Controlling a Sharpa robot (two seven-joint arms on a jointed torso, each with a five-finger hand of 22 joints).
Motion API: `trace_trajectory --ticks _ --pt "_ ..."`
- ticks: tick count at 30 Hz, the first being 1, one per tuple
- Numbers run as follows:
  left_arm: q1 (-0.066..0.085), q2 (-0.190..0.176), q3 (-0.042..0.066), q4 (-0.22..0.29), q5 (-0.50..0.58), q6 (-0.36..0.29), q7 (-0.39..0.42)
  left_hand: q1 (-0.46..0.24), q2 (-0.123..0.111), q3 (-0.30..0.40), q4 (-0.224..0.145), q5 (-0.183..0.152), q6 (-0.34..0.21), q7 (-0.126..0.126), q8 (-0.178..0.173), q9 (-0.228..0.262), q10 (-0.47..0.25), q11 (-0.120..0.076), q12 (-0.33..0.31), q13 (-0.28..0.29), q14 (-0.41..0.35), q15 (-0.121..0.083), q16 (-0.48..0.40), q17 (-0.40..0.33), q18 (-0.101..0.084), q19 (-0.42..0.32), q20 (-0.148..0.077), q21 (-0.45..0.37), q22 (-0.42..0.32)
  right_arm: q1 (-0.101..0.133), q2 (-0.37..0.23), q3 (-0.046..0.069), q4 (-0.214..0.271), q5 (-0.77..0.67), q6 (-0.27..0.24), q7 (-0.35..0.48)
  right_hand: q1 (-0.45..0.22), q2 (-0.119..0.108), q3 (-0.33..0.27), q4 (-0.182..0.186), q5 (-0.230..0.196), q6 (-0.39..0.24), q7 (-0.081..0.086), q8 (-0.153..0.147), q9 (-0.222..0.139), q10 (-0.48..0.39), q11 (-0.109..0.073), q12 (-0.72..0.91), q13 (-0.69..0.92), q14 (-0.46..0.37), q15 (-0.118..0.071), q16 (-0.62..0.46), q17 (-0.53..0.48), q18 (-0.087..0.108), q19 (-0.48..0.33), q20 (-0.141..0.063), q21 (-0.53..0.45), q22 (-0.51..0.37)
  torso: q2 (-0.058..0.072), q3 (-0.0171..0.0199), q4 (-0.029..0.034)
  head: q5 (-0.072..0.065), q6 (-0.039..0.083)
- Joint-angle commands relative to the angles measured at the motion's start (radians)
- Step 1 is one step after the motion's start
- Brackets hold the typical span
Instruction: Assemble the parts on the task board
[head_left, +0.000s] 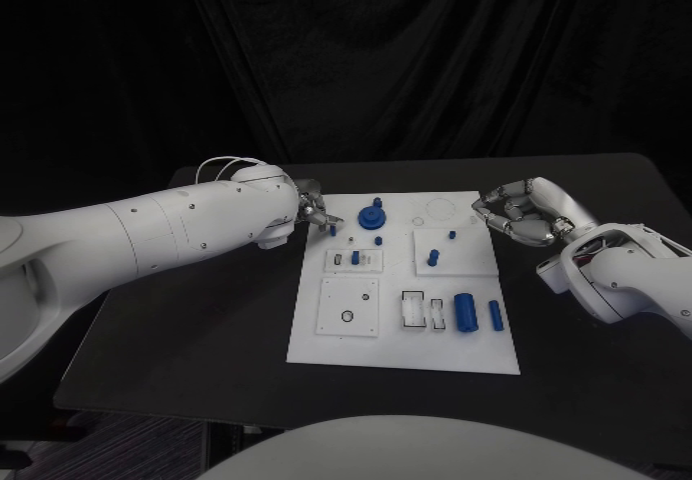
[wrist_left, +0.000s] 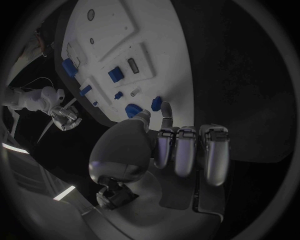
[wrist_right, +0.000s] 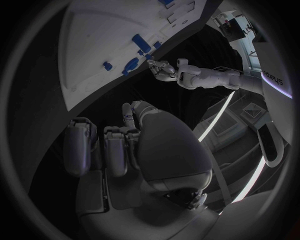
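Left hand (head_left: 316, 216) probably pinching small blue part (wrist_left: 156, 103) at board (head_left: 332, 345) edge; seat upright. Right hand (head_left: 519, 212) curled, holding nothing.

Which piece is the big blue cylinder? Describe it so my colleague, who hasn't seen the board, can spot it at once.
Start at the white task board in the middle of the black table, and go to its near right corner. There the big blue cylinder lies beside a slimmer blue pin. It is the thickest lying piece on the board, with white slotted holders on its other side.
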Motion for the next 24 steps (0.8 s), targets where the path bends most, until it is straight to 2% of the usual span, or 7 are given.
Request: trace_trajectory --ticks 1,24 --pt "-0.002 0.003 0.0 -0.002 -0.002 0.018 0.013 0.009 0.0 -0.002 -0.004 0.007 0.007 -0.003 -0.008 -0.001 0.108 0.007 0.004 0.263 0.106 0.007 0.003 0.263 -0.006 0.105 0.008 -0.003 0.263 -0.002 0.0 0.001 0.002 0.0 0.005 -0.015 0.006 0.001 0.006 0.001 0.005 -0.008 -0.003 0.004 0.002 0.102 0.006 0.003 0.263 0.102 0.008 -0.007 0.251 -0.008 0.018 0.008 -0.005 0.201 0.001 -0.0007 -0.0011 0.001 0.0" --pt "-0.004 0.011 -0.002 -0.009 -0.002 0.035 0.026 0.022 0.003 0.0 -0.007 0.026 0.008 -0.001 -0.022 -0.005 0.108 0.007 0.004 0.263 0.106 0.007 0.003 0.263 -0.006 0.105 0.008 -0.003 0.263 -0.002 0.005 0.001 -0.002 0.0 0.011 -0.023 0.012 0.0 0.01 -0.004 0.012 -0.01 -0.002 0.006 0.002 0.102 0.006 0.003 0.263 0.102 0.008 -0.008 0.25 -0.007 0.017 0.008 -0.007 0.201 0.0 -0.0004 -0.0014 0.001 0.0"
